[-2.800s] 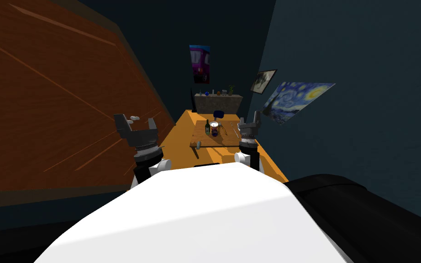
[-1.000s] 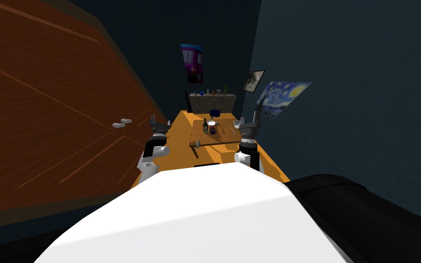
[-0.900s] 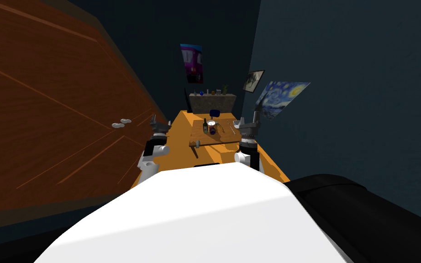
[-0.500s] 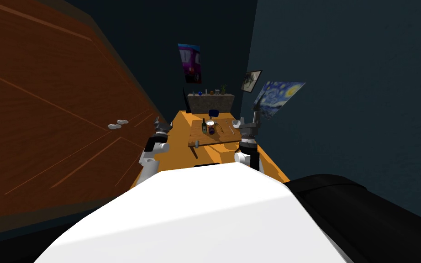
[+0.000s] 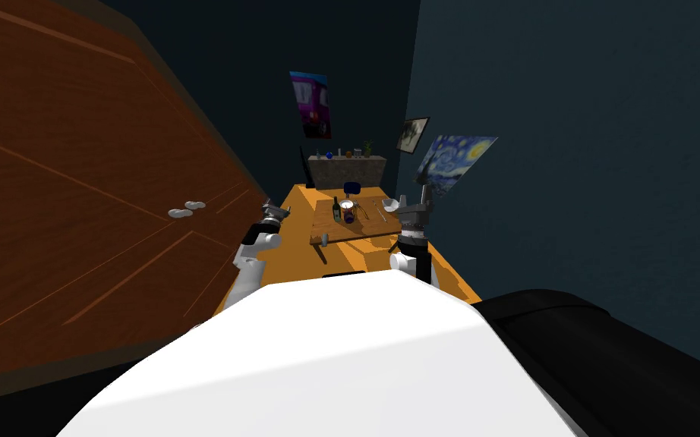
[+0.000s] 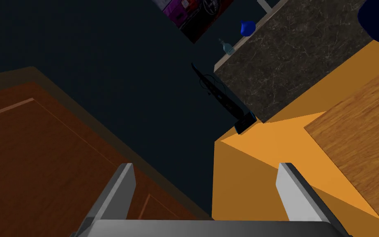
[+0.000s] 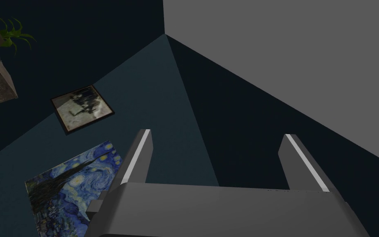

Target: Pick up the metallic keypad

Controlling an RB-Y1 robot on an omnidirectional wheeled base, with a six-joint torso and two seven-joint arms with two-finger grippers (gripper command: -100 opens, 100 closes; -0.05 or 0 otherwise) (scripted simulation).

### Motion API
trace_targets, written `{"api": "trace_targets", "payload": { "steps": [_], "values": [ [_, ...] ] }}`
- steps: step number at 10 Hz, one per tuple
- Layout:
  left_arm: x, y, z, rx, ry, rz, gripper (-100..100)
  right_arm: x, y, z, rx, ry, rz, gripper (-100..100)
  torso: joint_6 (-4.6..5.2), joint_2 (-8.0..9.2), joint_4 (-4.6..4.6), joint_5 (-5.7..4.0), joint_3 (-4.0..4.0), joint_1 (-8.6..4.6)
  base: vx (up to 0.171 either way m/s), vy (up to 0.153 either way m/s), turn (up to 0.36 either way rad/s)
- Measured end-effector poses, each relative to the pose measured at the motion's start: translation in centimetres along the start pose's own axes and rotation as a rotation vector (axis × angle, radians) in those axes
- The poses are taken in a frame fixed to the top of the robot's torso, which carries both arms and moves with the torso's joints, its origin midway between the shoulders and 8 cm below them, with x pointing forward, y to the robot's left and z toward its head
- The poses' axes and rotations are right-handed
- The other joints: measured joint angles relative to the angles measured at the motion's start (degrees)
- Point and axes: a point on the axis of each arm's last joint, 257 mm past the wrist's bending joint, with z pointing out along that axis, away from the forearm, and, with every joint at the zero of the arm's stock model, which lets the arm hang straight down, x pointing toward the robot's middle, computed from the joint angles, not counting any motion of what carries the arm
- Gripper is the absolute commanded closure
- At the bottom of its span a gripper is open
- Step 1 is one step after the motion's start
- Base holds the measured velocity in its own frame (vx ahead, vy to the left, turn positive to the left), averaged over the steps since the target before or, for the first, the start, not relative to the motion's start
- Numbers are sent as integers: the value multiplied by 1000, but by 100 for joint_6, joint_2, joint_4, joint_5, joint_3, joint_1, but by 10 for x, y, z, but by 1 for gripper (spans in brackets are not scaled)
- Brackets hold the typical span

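Observation:
An orange floor (image 5: 295,250) stretches ahead of me with a wooden table (image 5: 356,227) on it. A small grey upright object (image 5: 324,240) stands at the table's near left corner; I cannot tell what it is. The dark flat shape just above my white body is part of me. My left gripper (image 5: 272,210) hangs open over the floor left of the table, and in its wrist view (image 6: 207,193) nothing is between the fingers. My right gripper (image 5: 414,203) is raised at the table's right side, open and empty (image 7: 217,160).
On the table stand a dark bottle (image 5: 335,208), a can (image 5: 348,210) and a white bowl (image 5: 389,203). A brown door (image 5: 75,197) with pale handles (image 5: 180,210) runs close on the left. A dark stone-look counter (image 6: 299,61) closes the far end, a thin black panel (image 6: 221,96) leaning beside it.
My left arm has come down and forward from beside the door to the space left of the table. My head view has shifted a little, so the door looms larger. The right arm has stayed.

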Motion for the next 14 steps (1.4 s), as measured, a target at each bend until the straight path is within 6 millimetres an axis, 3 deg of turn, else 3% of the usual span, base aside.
{"api": "trace_targets", "payload": {
  "steps": [6, 14],
  "values": [
    [-53, 32, 17, -118, -161, -150, -100, 0, 0, 0, 0, 0, 0, 0, -3, -2, -1, 0, -1, -2, 5, -24, -34],
    [-123, 80, 11, -269, -412, -329, -100, 0, 0, 0, 0, 0, 0, 0, -4, -1, -1, 0, -1, 1, 14, -35, -43]
  ]
}}
